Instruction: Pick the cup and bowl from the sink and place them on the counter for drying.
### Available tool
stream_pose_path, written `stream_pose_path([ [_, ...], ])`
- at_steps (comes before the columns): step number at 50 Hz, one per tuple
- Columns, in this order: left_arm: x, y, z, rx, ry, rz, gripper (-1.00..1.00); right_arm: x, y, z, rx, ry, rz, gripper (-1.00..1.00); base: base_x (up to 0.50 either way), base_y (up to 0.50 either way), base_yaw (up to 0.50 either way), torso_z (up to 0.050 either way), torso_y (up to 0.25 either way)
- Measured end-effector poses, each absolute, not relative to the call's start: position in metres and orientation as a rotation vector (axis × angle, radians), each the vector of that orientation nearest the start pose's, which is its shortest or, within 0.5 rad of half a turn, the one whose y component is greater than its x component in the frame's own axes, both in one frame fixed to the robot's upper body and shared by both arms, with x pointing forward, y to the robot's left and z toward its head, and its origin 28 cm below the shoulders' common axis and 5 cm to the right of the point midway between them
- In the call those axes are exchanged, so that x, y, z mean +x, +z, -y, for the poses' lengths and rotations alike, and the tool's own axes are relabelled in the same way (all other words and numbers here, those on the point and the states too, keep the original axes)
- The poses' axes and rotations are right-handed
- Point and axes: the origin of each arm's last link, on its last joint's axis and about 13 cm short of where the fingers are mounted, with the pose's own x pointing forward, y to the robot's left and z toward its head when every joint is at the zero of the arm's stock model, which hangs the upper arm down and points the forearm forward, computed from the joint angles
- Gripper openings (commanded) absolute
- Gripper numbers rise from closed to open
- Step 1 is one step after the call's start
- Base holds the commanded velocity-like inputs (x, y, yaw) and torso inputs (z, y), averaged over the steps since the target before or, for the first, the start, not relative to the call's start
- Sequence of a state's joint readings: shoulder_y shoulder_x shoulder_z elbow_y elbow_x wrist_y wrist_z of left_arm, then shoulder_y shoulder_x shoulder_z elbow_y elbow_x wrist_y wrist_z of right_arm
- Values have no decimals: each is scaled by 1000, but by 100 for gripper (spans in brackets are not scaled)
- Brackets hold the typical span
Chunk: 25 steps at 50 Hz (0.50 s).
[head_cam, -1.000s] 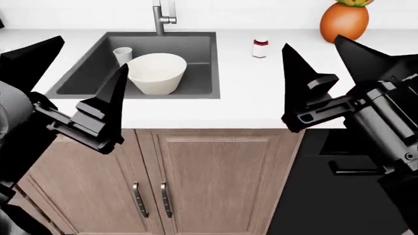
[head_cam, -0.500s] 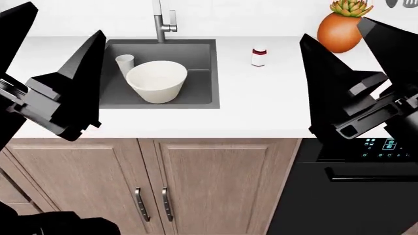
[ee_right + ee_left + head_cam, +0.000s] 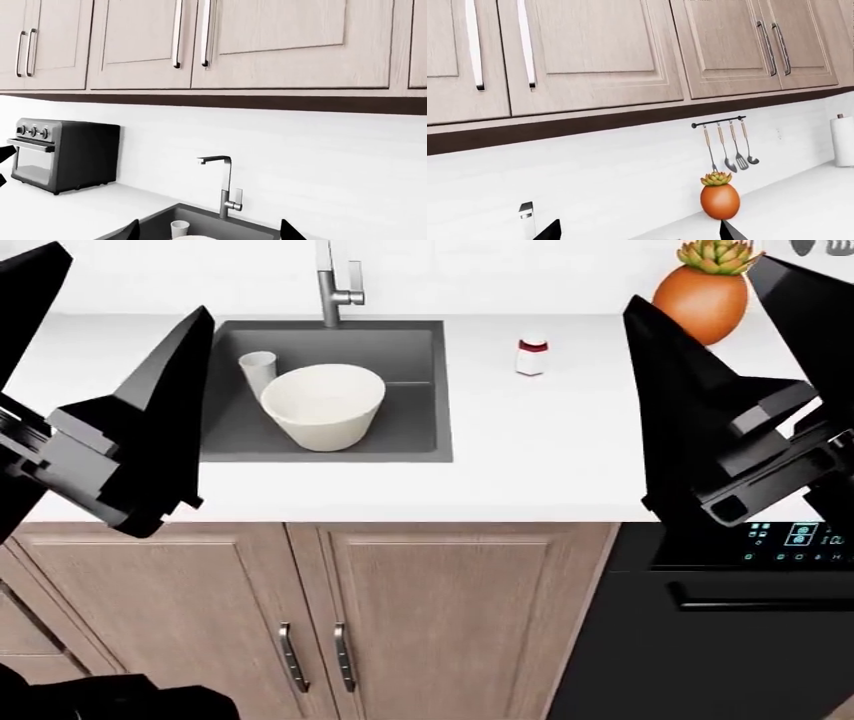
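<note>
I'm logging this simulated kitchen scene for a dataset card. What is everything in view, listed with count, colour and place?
cup: one, white, upright in the sink beside the bowl
bowl: one, cream-white, in the sink
sink: one, dark grey, recessed in the counter
faucet: one, grey metal, behind the sink
counter: one, white, over wooden cabinets
bottle: one, white with red cap, on the counter beside the sink
plant pot: one, orange, back of the counter
toaster oven: one, black, on the counter
utensils: four, hanging on a wall rail
paper towel roll: one, white, on the counter
left gripper: black, open, empty
right gripper: black, open, empty
</note>
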State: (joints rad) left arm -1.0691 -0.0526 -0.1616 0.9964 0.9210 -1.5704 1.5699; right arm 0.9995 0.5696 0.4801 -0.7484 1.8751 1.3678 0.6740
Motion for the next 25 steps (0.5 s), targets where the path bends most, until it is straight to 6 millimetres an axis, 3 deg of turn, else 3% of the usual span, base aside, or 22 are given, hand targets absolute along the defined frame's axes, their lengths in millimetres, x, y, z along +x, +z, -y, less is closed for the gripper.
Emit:
stream_pose_path([
  [25,182,297,-284,87,-499,524,100,165,311,153,-17,508,417,100,40,372,0,0,0],
])
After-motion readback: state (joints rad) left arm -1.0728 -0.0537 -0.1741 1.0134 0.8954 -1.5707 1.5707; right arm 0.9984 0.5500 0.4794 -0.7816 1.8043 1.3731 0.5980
